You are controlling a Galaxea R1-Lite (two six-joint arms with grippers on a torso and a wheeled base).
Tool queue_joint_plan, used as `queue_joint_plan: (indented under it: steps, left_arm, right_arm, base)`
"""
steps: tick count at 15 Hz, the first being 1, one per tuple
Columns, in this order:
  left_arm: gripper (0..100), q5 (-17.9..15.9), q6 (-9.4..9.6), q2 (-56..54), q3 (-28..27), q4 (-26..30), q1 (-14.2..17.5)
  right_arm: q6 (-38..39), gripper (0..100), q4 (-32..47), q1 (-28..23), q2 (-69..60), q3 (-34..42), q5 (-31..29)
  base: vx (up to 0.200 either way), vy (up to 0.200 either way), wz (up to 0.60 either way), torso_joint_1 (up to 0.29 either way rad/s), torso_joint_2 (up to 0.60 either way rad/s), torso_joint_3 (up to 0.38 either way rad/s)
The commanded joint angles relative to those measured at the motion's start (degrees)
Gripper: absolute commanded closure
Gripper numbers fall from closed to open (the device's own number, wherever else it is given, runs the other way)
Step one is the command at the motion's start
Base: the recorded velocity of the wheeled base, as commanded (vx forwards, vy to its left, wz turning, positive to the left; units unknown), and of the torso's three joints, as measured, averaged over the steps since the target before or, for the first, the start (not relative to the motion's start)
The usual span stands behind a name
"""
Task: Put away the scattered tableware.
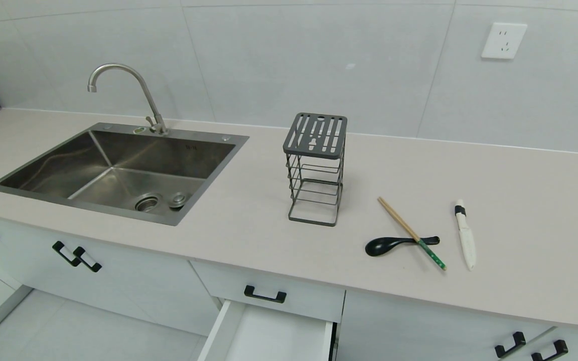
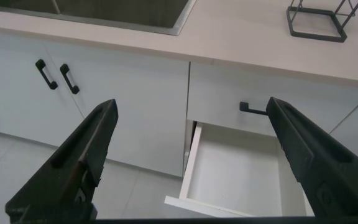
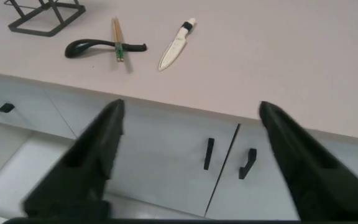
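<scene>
Countertop [image 1: 249, 220] bearing chopsticks [image 1: 410, 232] and spoon [image 1: 385, 245] meets tiled wall [image 1: 319, 60].

- Bright, even, diffuse light falls from above on the bench [image 1: 249, 235].
- The rack [image 1: 315, 170] and spoon [image 1: 384, 246] cast faint, soft shadows.
- The steel sink [image 1: 158, 155] carries a mild sheen.
- Joints on the wall [image 1: 319, 60] bow near the head view's edges.
</scene>
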Motion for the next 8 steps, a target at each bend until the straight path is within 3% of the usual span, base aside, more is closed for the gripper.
queue_joint_plan:
  steps: [1, 2, 4, 8]
  left_arm:
    - [0, 0.04, -0.01, 0.07, 0.01, -0.01, -0.05]
    - [0, 0.04, -0.01, 0.07, 0.01, -0.01, 0.04]
    - [0, 0.04, -0.01, 0.07, 0.01, -0.01, 0.04]
    - [0, 0.04, -0.01, 0.07, 0.01, -0.01, 0.04]
  right_arm:
    - [0.01, 0, -0.37, 0.0, 0.0, 0.0, -0.05]
    - [-1.66, 0, -8.9, -0.09, 0.18, -0.26, -0.05]
    - [-3.24, 0, -8.55, -0.97, 5.19, -2.81, 2.24]
    - [-3.33, 0, -8.55, 2.55, 24.7, -15.91, 15.86]
  base:
    - [0.0, 0.0, 0.0, 0.0, 0.0, 0.0]
    - [0.0, 0.0, 0.0, 0.0, 0.0, 0.0]
    - [0.0, 0.0, 0.0, 0.0, 0.0, 0.0]
    - [0.0, 0.0, 0.0, 0.0, 0.0, 0.0]
